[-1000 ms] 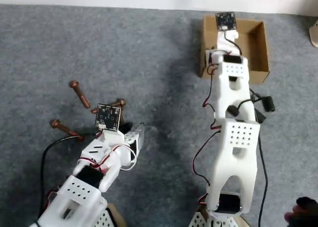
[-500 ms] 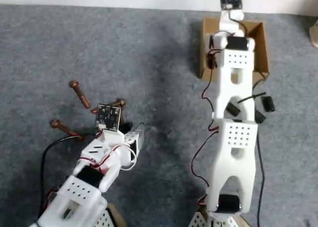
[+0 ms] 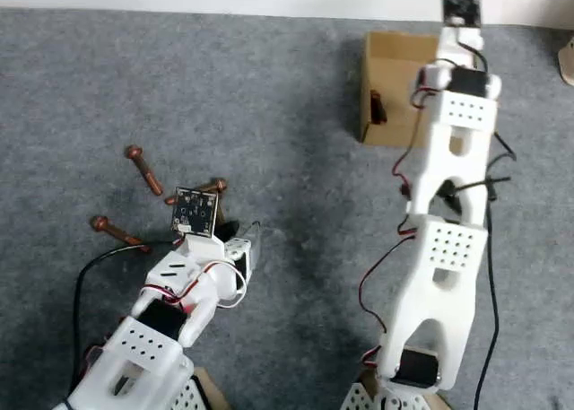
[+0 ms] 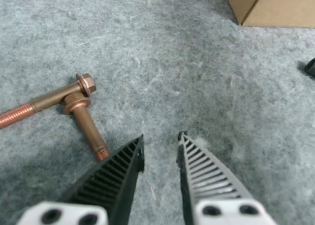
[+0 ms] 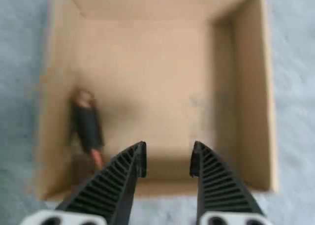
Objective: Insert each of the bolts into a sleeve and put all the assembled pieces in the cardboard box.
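Note:
My left gripper (image 4: pixel 161 147) hangs open just above the grey carpet. Beside its fingertips lie two copper bolts, a short one (image 4: pixel 84 125) and a long one (image 4: pixel 47 101), heads touching. In the high view the left arm (image 3: pixel 184 284) sits near three bolts: (image 3: pixel 143 170), (image 3: pixel 117 232) and a partly hidden one (image 3: pixel 206 187). My right gripper (image 5: pixel 168 153) is open and empty over the cardboard box (image 5: pixel 248 87). A bolt in a black sleeve (image 5: pixel 86 126) lies inside by one wall, also seen in the high view (image 3: pixel 377 108) in the box (image 3: pixel 395 56).
The right arm (image 3: pixel 453 123) stretches across the box's right side. A black sleeve (image 4: pixel 310 67) shows at the edge of the left wrist view, near a corner of the box (image 4: pixel 275 8). Open carpet lies between the two arms.
The right arm has swung right and reached farther back over the box, uncovering the sleeved bolt lying inside. The left arm has stayed still.

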You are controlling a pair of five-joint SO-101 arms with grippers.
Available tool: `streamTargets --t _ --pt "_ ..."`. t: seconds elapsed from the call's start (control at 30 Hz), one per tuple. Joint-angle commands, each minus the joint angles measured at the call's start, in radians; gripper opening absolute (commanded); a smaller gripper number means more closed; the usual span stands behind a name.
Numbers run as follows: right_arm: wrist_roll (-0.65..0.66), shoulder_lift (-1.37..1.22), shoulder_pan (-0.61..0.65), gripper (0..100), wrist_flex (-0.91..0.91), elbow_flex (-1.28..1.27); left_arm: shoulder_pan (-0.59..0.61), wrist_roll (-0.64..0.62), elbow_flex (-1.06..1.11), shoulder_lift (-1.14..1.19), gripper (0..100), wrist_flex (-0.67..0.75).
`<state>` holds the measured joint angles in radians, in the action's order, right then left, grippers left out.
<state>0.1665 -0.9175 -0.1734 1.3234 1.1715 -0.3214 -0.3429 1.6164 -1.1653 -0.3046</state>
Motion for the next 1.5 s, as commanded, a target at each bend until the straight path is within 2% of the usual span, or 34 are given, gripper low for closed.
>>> streamTargets --t 0.0,0.1,0.43,0.87,1.2,1.47 --pt "-0.005 0.042 -0.056 14.1 0.074 0.058 0.008 -0.005 -0.005 -0.005 12 0.018" --pt "0.002 0.07 -0.088 14.1 0.147 0.073 0.01 -0.005 -0.005 -0.005 12 0.017" --pt "0.23 0.127 -0.182 14.1 0.34 0.077 0.01 -0.005 -0.005 -0.005 12 0.017" --pt "0.407 0.093 -0.32 14.1 0.346 0.053 0.01 -0.005 -0.005 -0.005 12 0.017" --pt "0.497 -0.056 -0.317 14.1 0.404 0.053 0.01 -0.005 -0.005 -0.005 12 0.02" --pt "0.505 -0.133 -0.312 14.1 0.407 0.054 0.012 -0.005 -0.005 -0.005 12 0.02"
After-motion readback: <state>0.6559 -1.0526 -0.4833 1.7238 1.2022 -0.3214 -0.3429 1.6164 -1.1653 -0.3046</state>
